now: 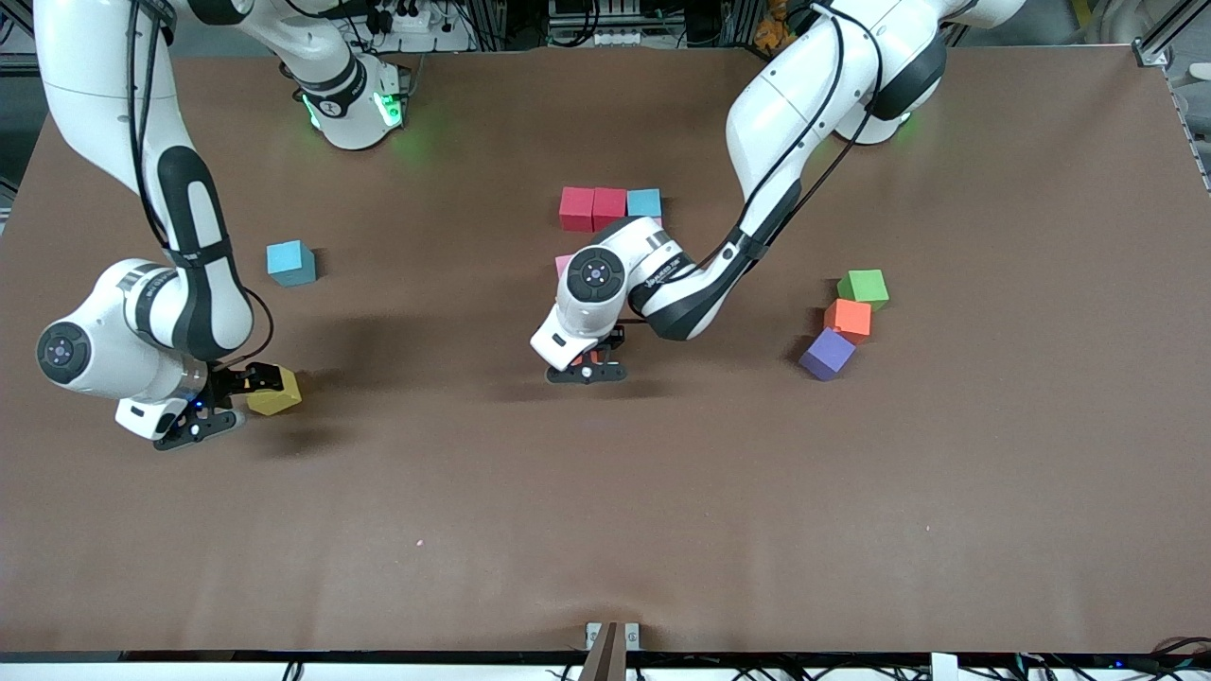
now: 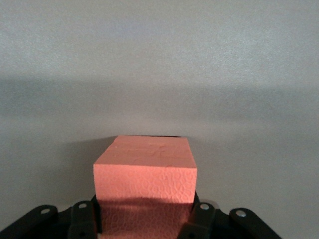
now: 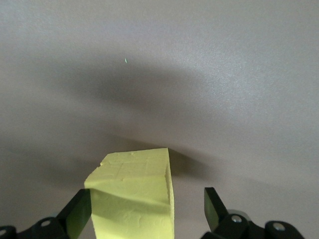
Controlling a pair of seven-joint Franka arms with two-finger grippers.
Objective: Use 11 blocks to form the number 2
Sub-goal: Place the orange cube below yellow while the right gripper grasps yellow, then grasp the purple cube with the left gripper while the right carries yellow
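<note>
I am holding a salmon-pink cube point(image 2: 145, 169) in the left hand point(image 1: 587, 371); the right hand point(image 1: 248, 391) is gaping wide around a yellow cube point(image 1: 275, 392).

A robotics lab. Two white arms are bolted to a brown-covered table point(image 1: 662, 530). Cables and power strips point(image 1: 416, 21) crowd the frame's upper edge, beside aluminium framing point(image 1: 1159, 43) at upper right.

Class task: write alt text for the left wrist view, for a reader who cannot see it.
A salmon-pink foam cube fills the lower middle, gripped between the two black fingers of the left hand. Around it lies bare, shadowed table, with nothing else in sight.
</note>
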